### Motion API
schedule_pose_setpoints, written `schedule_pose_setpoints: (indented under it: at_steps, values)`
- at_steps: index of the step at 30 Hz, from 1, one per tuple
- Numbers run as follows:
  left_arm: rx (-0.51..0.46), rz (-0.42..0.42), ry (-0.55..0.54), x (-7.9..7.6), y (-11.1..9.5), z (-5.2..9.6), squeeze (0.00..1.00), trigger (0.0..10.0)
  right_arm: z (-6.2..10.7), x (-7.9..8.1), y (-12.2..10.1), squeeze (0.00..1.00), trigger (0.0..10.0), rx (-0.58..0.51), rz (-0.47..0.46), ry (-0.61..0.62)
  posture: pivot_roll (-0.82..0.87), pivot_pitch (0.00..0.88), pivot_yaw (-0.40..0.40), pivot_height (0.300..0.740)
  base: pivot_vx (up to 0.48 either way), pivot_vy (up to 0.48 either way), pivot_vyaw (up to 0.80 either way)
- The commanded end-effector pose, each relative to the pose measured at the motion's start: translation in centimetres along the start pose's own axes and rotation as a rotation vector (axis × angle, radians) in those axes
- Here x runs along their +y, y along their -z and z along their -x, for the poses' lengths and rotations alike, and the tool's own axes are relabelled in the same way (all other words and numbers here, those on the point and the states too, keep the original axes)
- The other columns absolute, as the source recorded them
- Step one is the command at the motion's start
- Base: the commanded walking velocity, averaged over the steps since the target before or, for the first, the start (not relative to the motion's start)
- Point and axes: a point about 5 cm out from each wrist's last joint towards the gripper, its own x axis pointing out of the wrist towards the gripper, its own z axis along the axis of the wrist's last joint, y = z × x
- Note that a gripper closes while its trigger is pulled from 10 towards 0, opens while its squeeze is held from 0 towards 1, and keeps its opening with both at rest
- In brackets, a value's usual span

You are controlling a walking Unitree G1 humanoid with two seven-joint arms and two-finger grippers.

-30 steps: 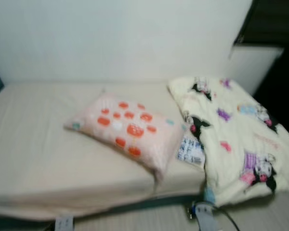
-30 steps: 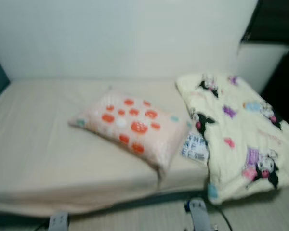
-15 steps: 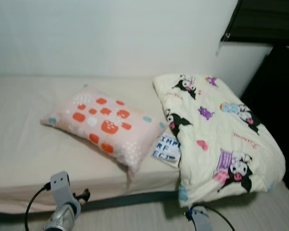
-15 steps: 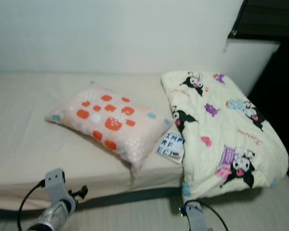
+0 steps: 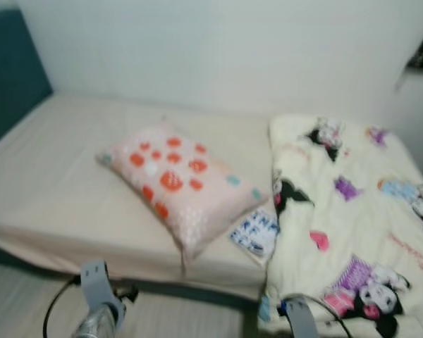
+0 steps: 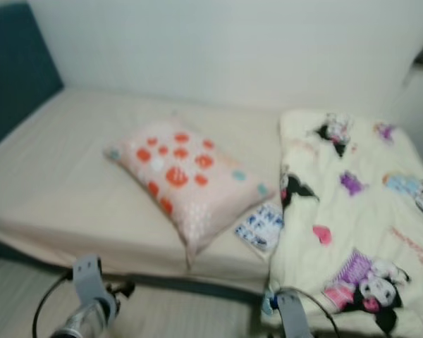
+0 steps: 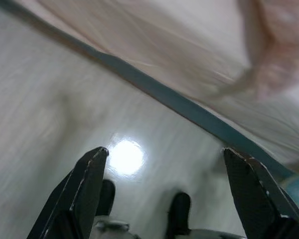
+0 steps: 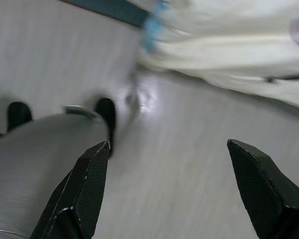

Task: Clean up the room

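A pink pillow [image 5: 180, 176] with orange dots lies askew in the middle of a bed with a beige sheet [image 5: 49, 183]. To its right a cream blanket [image 5: 352, 218] printed with cartoon figures is bunched up and hangs over the bed's front edge. A small white item with blue print [image 5: 256, 234] is tucked between pillow and blanket. My left gripper [image 7: 162, 152] is open, low over the floor before the bed's edge. My right gripper [image 8: 169, 144] is open too, over the floor below the hanging blanket [image 8: 229, 40]. Both hold nothing.
A teal headboard [image 5: 10, 70] stands at the bed's left end, and a pale wall [image 5: 233, 49] runs behind the bed. Pale wood-grain floor [image 5: 28, 303] lies in front. A dark teal bed frame strip [image 7: 154, 89] runs under the sheet's edge.
The camera has swung to the left, so the teal headboard has come into view and the dark area at right has left it. The picture is blurred. Pillow and blanket lie as before.
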Motion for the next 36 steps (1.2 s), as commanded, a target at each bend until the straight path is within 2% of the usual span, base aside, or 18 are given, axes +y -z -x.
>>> schedule_pose_setpoints:
  at_steps: [1, 11, 16, 19, 20, 28, 31, 36]
  values:
    - [0.018, -0.004, 0.009, -0.1, 0.5, 0.1, 0.0, 10.0, 0.1, 0.0, 0.6, 0.0, 10.0, 0.021, -0.005, 0.003, -0.14, 0.064, -0.088, 0.728, 0.0, 0.0, 0.0]
    - [-0.011, 0.01, 0.025, 0.0, 0.0, 0.0, 0.0, 10.0, 0.1, 0.2, 0.6, 0.0, 10.0, 0.019, -0.02, 0.001, -0.14, 0.068, -0.087, 0.728, 0.295, 0.0, 0.0]
    - [-0.053, 0.039, 0.029, 0.1, -1.2, -0.1, 0.0, 10.0, 0.0, 0.3, 0.7, 0.0, 10.0, 0.02, -0.025, 0.001, -0.14, 0.068, -0.085, 0.728, 0.334, 0.0, 0.0]
    - [-0.076, 0.065, 0.031, 0.1, -1.9, -0.2, 0.0, 10.0, 0.0, 0.4, 0.7, 0.0, 10.0, 0.022, -0.027, 0.0, -0.14, 0.068, -0.084, 0.728, 0.335, 0.0, 0.0]
    - [-0.098, 0.102, 0.041, 0.0, -2.5, -0.3, 0.0, 10.0, 0.0, 0.5, 0.8, 0.0, 10.0, 0.024, -0.029, -0.001, -0.14, 0.069, -0.083, 0.728, 0.334, 0.0, 0.0]
    - [-0.121, 0.142, 0.069, -0.3, -3.1, -0.4, 0.0, 10.0, 0.0, 0.5, 0.8, 0.0, 10.0, 0.027, -0.031, -0.001, -0.14, 0.07, -0.083, 0.728, 0.333, 0.0, 0.0]
    - [-0.136, 0.208, 0.109, -0.4, -3.4, -0.4, 0.0, 10.0, 0.0, 0.5, 0.9, 0.0, 10.0, 0.035, -0.044, 0.004, -0.14, 0.07, -0.081, 0.728, 0.0, 0.0, 0.0]
    - [-0.127, 0.24, 0.169, -0.8, -3.2, -0.4, 0.0, 10.0, 0.0, 0.5, 1.0, 0.0, 10.0, 0.039, -0.069, 0.015, -0.14, 0.07, -0.08, 0.728, 0.0, 0.0, 0.0]
